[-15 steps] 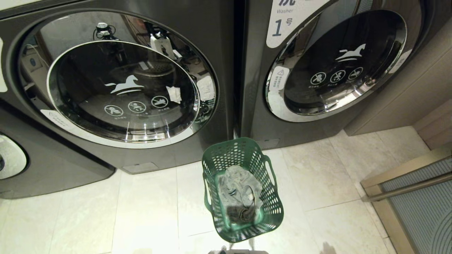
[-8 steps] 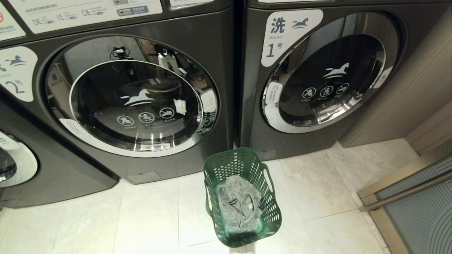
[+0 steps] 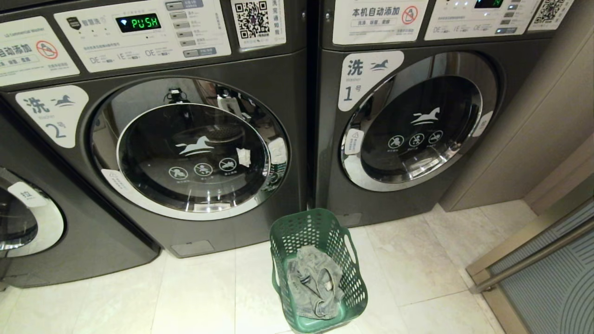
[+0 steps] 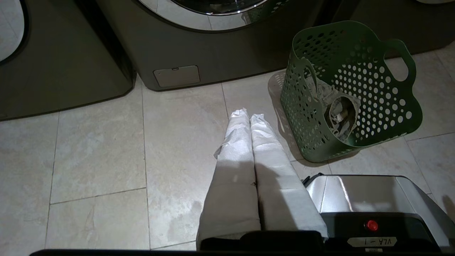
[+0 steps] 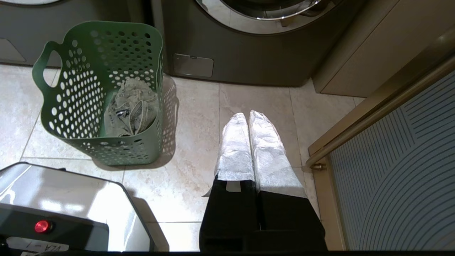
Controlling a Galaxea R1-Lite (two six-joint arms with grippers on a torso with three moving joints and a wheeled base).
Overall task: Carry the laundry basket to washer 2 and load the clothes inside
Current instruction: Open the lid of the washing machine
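Note:
The green laundry basket (image 3: 320,269) stands on the tiled floor between the two machines, with the pale grey-green clothes (image 3: 313,285) lying in it. Washer 2 (image 3: 185,153) is the dark grey machine at the left, its round door closed and its label (image 3: 53,113) at the upper left. In the left wrist view my left gripper (image 4: 249,115) is shut and empty over the floor, with the basket (image 4: 352,89) beside it. My right gripper (image 5: 248,115) is shut and empty too, on the basket's (image 5: 103,92) other side. Neither arm shows in the head view.
Washer 1 (image 3: 408,130) stands right of washer 2, door closed. Another machine's door (image 3: 23,222) shows at the far left. A framed ribbed panel with a bar (image 3: 538,260) and a beige wall close the right side. My silver base (image 4: 369,199) sits just behind the basket.
The head view has tilted upward: the washers' control panels and labels have come into sight and the basket sits lower in the picture. The basket and clothes themselves have not moved.

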